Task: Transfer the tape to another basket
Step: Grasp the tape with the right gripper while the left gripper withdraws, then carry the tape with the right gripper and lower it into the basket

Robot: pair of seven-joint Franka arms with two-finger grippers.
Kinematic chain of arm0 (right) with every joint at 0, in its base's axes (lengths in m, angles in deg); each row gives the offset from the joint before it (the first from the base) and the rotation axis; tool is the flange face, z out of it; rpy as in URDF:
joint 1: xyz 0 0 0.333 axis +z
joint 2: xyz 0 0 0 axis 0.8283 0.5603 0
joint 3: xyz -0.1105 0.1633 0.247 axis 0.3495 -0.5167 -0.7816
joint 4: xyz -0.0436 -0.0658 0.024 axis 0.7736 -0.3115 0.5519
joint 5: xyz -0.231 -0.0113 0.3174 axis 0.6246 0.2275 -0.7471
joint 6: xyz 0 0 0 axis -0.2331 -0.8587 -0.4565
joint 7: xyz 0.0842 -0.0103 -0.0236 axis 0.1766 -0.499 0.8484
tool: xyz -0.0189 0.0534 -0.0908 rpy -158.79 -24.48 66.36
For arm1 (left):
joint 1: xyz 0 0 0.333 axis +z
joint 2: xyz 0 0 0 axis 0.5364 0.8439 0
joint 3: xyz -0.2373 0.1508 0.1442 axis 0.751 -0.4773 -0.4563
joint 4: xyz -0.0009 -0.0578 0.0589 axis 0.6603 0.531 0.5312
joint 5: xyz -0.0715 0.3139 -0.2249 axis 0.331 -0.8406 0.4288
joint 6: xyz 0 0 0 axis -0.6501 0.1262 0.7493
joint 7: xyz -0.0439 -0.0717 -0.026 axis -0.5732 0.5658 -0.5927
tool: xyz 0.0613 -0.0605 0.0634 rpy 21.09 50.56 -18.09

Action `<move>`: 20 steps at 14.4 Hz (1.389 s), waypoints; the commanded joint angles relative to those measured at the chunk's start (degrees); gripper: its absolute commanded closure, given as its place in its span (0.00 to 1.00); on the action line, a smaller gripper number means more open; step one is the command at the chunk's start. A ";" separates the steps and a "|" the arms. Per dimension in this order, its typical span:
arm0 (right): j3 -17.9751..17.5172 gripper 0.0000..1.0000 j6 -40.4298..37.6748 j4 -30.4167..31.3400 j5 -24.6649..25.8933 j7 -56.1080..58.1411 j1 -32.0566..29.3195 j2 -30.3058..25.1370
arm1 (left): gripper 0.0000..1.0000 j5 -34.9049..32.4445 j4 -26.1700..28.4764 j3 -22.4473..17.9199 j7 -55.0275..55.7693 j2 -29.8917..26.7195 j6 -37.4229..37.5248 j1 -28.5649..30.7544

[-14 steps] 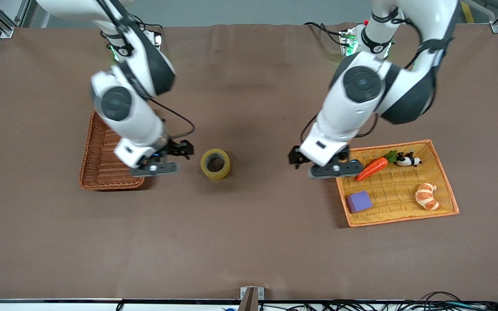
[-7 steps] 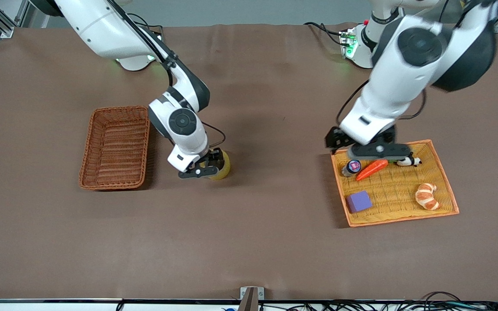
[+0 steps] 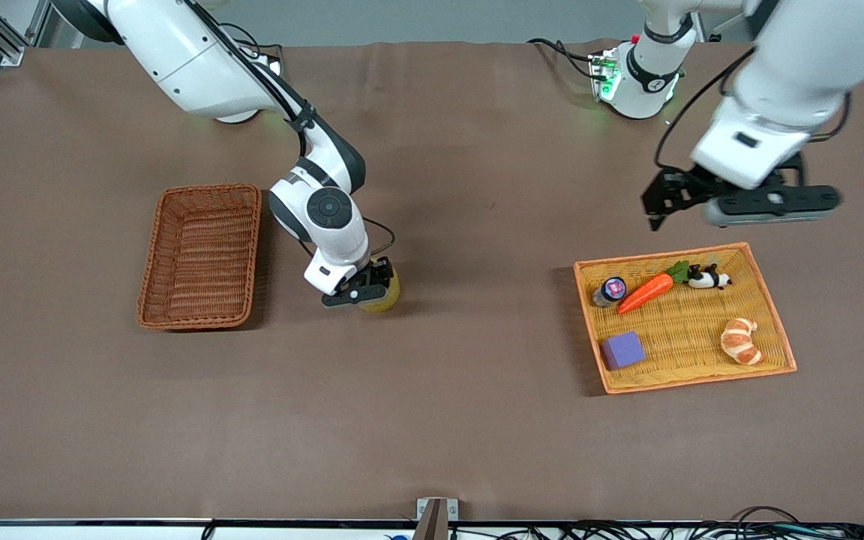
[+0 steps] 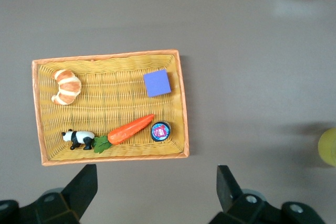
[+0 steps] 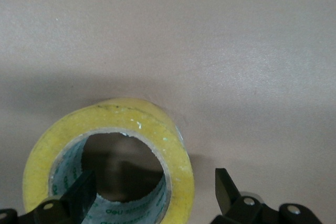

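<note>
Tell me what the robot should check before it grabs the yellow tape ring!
1. Right gripper open: ok, one finger reaches into the ring's hole, the other stands outside its wall.
2. Tape lying flat on the table: ok.
3. Tape already pinched: not ok, the fingers have not closed yet.
4. Brown basket has room: ok, nothing shows inside it, and it sits toward the right arm's end.
5. Left gripper out of the way: ok, open and still moving up and away, high above the table behind the yellow tray.
6. Tape not stuck to the table: cannot tell.
</note>
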 commanded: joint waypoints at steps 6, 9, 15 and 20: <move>-0.06 0.59 2.84 2.48 3.51 -5.48 -0.05 0.16 | 0.00 -2.52 -0.73 0.22 -0.90 0.95 1.68 2.57; -0.06 1.00 2.66 2.30 3.51 -7.92 -0.22 0.25 | 0.00 -2.18 -0.56 0.22 -1.42 1.22 1.94 3.97; -0.50 1.00 0.74 -1.56 2.63 -13.56 -2.41 -0.89 | 0.00 2.84 0.32 -11.55 -10.28 -2.20 3.69 -3.14; -3.14 1.00 -15.14 -3.06 1.23 -10.60 -7.86 -12.99 | 0.00 3.97 3.75 -13.39 -15.12 -5.55 3.96 -2.79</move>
